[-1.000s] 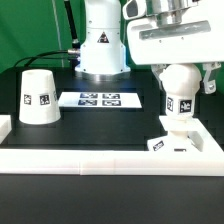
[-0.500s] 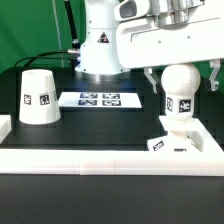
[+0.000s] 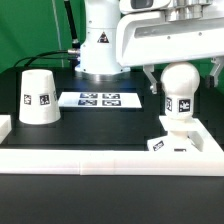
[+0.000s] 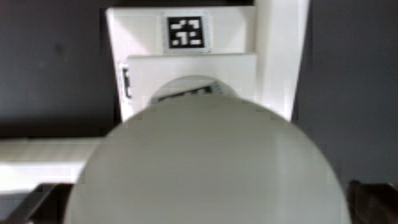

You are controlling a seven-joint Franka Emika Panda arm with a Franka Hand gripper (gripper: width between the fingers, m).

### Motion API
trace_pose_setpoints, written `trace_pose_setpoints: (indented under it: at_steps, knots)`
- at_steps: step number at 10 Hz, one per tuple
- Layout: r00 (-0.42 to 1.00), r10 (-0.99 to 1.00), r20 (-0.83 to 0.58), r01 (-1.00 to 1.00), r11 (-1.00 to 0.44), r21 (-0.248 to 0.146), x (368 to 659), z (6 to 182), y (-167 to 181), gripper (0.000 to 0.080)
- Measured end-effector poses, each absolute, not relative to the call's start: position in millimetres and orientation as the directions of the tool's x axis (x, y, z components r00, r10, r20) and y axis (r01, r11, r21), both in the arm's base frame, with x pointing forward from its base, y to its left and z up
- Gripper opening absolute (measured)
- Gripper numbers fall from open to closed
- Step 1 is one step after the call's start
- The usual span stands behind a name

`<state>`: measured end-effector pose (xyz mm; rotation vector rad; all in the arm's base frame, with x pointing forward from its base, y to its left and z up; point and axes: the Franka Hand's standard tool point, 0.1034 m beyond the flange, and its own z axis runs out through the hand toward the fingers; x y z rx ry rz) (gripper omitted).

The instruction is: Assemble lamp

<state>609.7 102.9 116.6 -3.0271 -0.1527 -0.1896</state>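
The white ball-shaped bulb [image 3: 180, 92] stands upright in the blocky square base [image 3: 172, 140] at the exterior view's right. My gripper [image 3: 183, 82] is open, with one finger [image 3: 150, 82] on each side of the bulb and a gap between each finger and it. In the wrist view the bulb [image 4: 205, 160] fills the frame, and the base [image 4: 187, 60] with its tag shows beyond it. The cone-shaped shade [image 3: 37, 97] stands on its wide end at the exterior view's left, apart from the gripper.
The marker board [image 3: 100, 99] lies flat between the shade and the base. A low white wall [image 3: 100, 157] runs along the front and up both sides. The robot's white body [image 3: 100, 45] stands behind the marker board.
The fingers have stayed just as wide apart around the bulb, and the hand has kept its height and place. The bulb stays on the base.
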Motion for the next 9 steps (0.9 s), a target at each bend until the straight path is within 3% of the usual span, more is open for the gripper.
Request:
trace_pose_setpoints:
  at_steps: [3, 9]
  knots:
    - [0.914, 0.379, 0.144, 0.388, -0.921, -0.037, 607.2, 116.5, 103.6, 0.0698]
    - [0.709, 0.693, 0.133, 0.696, -0.717, 0.030, 606.4, 116.3, 100.5, 0.0698]
